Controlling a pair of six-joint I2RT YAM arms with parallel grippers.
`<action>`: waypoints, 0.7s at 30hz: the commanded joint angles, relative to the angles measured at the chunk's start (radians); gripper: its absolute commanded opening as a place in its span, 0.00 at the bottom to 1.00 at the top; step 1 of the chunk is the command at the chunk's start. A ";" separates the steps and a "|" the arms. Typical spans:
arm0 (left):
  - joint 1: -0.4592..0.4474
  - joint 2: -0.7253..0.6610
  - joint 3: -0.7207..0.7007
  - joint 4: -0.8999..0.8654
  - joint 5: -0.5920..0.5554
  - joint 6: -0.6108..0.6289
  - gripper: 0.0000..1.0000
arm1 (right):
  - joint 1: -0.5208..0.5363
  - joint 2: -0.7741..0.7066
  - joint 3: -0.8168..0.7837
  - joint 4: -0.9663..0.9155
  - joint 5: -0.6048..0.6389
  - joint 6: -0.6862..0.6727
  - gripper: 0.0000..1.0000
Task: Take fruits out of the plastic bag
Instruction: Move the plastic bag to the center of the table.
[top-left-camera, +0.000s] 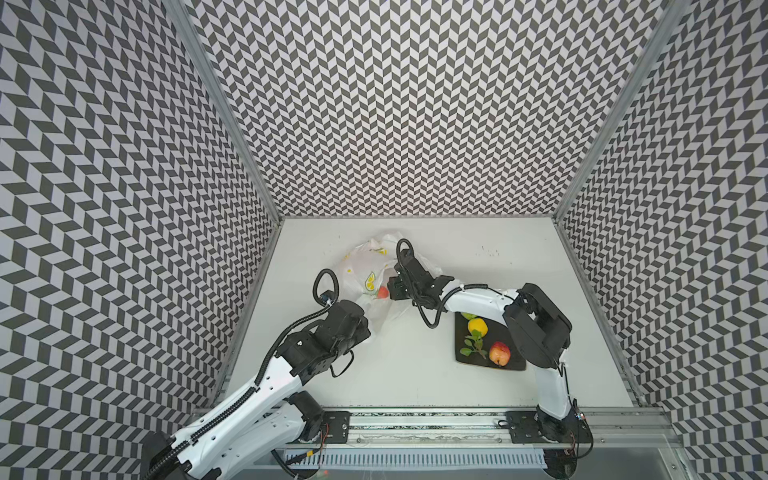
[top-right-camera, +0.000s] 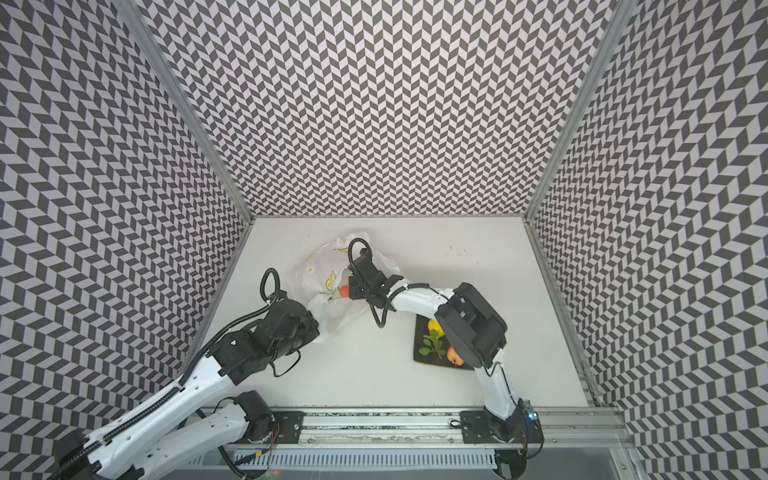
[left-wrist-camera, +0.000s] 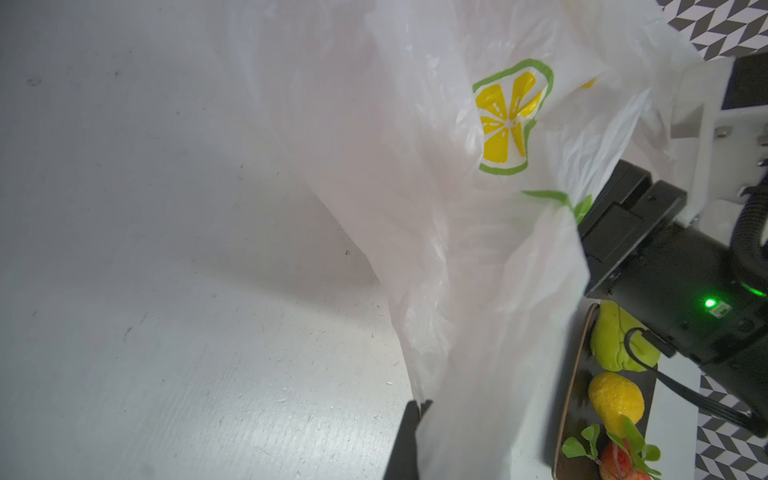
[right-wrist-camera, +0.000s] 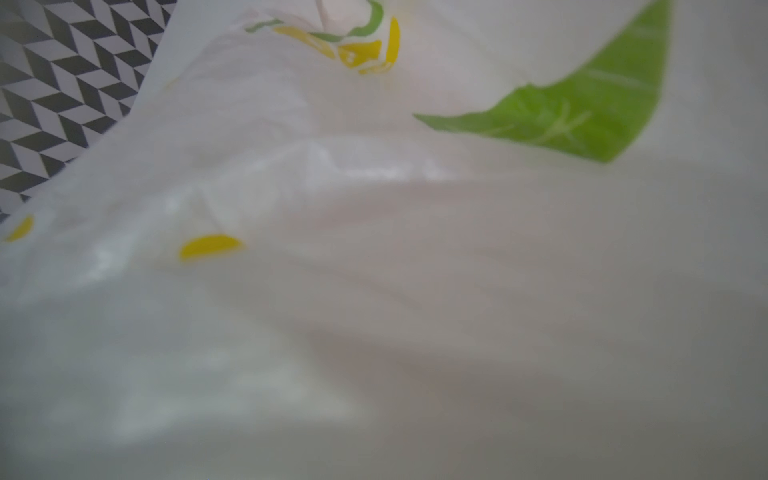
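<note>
Left gripper (top-left-camera: 365, 325) first: in both top views you see it at the near end of the plastic bag (top-left-camera: 365, 266), closed tight on a drawn-out neck of film. The bag lies on the white table (top-left-camera: 415, 374) left of centre, its long axis running from the back wall toward the near edge, narrowing as it reaches that grip. Your right gripper (top-left-camera: 390, 291) comes in from the right side, its tip buried in the bag; you can't tell how its jaws stand. A red fruit (top-left-camera: 382, 292) shows right at that tip, inside the bag's outline. Off to the right, well apart from the bag, the dark square plate (top-left-camera: 478, 364) carries a yellow lemon (top-left-camera: 478, 327), a leafy sprig (top-left-camera: 473, 345) and a red-orange apple (top-left-camera: 499, 353), with a green pear (top-left-camera: 468, 316) peeking out under the right arm.

Left wrist view now: one black finger (left-wrist-camera: 405, 440) pinches the film, and the bag (left-wrist-camera: 457, 249) stretches away from it, lemon-slice print facing you. The pear (left-wrist-camera: 611, 345), lemon (left-wrist-camera: 615, 399), sprig (left-wrist-camera: 590, 442) and apple (left-wrist-camera: 615, 463) line up along the plate.

Right wrist view: blurred white film (right-wrist-camera: 374, 270) fills almost everything, a green leaf print close up; no fingers visible.
</note>
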 joint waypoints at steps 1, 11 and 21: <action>0.004 -0.011 0.039 -0.085 -0.072 -0.022 0.00 | 0.023 0.025 0.076 0.053 -0.065 -0.058 0.61; 0.010 -0.049 -0.007 -0.151 -0.069 -0.076 0.00 | 0.062 0.133 0.204 0.058 -0.192 -0.127 0.62; 0.013 -0.074 -0.017 -0.141 -0.029 -0.075 0.00 | 0.084 0.238 0.304 0.097 -0.227 -0.167 0.68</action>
